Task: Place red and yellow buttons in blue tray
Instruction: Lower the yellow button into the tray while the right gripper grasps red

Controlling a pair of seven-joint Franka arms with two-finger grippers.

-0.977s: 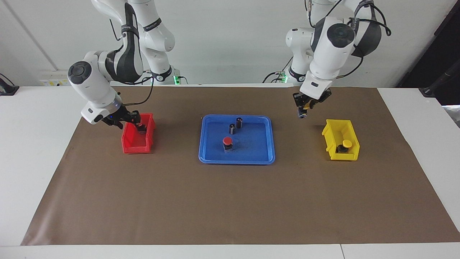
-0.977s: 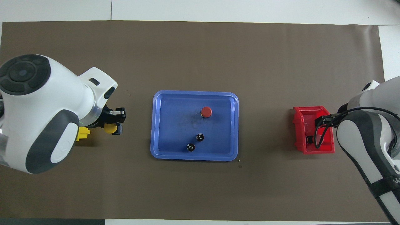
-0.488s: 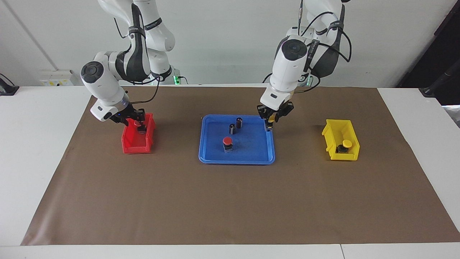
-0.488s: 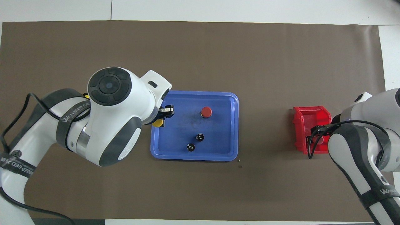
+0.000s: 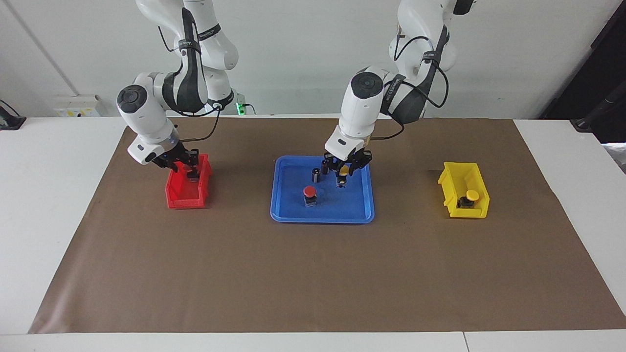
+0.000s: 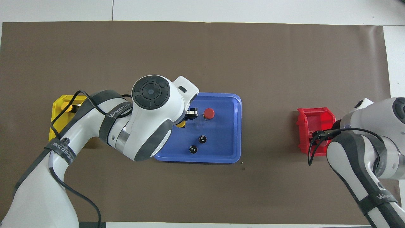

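Observation:
The blue tray (image 5: 323, 219) lies mid-table, also in the overhead view (image 6: 237, 126). A red button (image 5: 309, 191) stands in it, red cap up (image 6: 208, 112). My left gripper (image 5: 342, 176) hangs low over the tray, beside the red button, shut on a yellow button (image 5: 344, 171), whose cap shows from above (image 6: 181, 124). A second yellow button (image 5: 471, 195) sits in the yellow bin (image 5: 452, 183). My right gripper (image 5: 191, 168) is just above the red bin (image 5: 178, 198), part open at a dark-based button; its red cap barely shows. My arm hides it from above.
Two small dark cylinders (image 5: 316, 175) (image 5: 325, 167) stand in the tray on the side nearer the robots, close to the left gripper. The red bin (image 6: 311, 114) is at the right arm's end, the yellow bin (image 6: 58, 101) at the left arm's end. Brown paper covers the table.
My left gripper carried the yellow button from beside the yellow bin to over the tray and came lower. My right gripper came down a little toward the red bin.

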